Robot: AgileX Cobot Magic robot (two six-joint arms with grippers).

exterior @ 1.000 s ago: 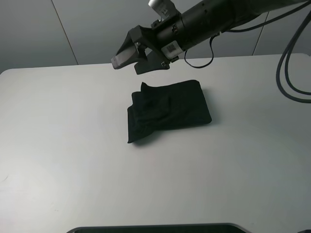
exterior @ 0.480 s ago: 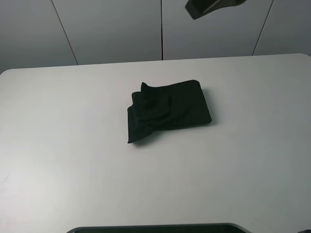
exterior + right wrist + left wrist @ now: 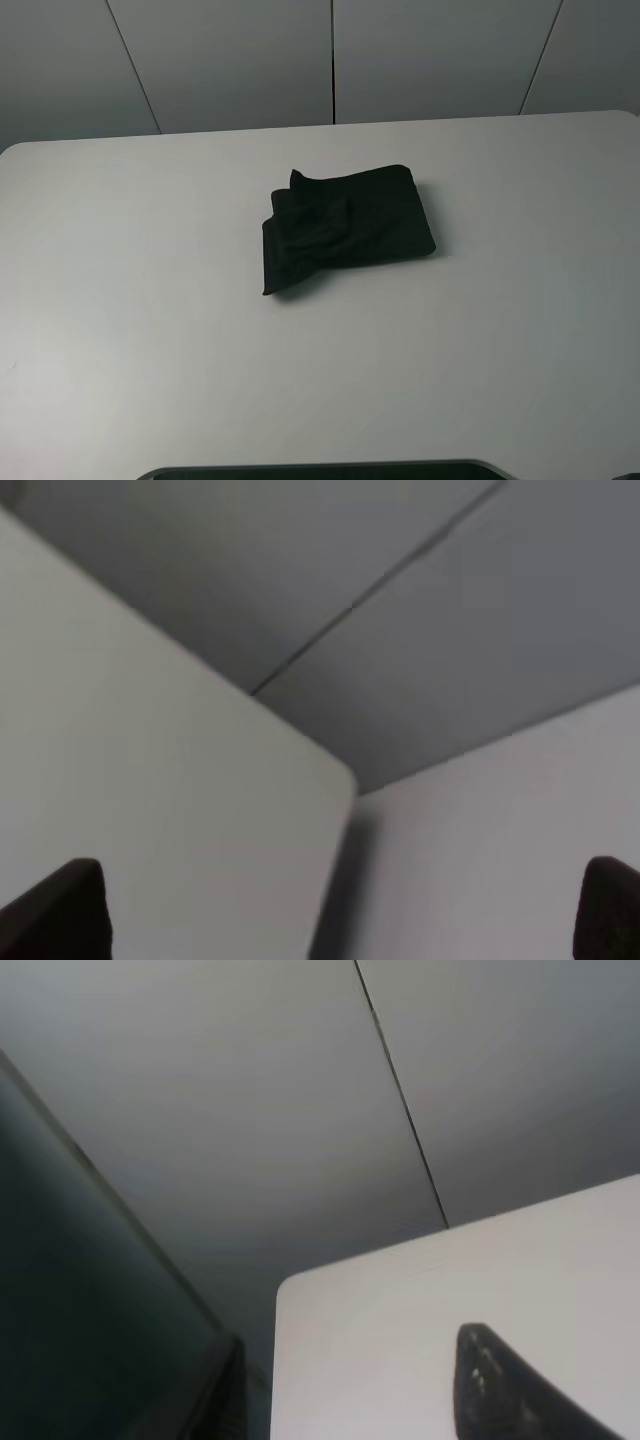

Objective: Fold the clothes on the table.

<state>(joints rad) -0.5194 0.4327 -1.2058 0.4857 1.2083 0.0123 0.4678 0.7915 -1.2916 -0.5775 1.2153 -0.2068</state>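
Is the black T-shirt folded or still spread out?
Folded: the black T-shirt lies as a compact, layered bundle on the white table, left edge somewhat rumpled, no sleeves spread.

Only blurry dark tips of the right pincer (image 3: 340, 905) show at the picture's edge, and the shirt's (image 3: 345, 228) letters are folded away.

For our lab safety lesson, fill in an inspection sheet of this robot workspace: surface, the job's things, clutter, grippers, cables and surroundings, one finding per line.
Surface: white table, smooth, with rounded corners.
Job's things: black T-shirt lies folded into a compact bundle near the table's middle; its left part is bunched and uneven. No print or label shows.
Clutter: nothing seen.
Grippers: neither appears in the high view. The right gripper shows two dark fingertips far apart over a table corner, holding nothing. The left wrist view shows two dark fingertips partly open, holding nothing.
Cables: nothing seen.
Surroundings: grey wall panels with dark seams behind the table.
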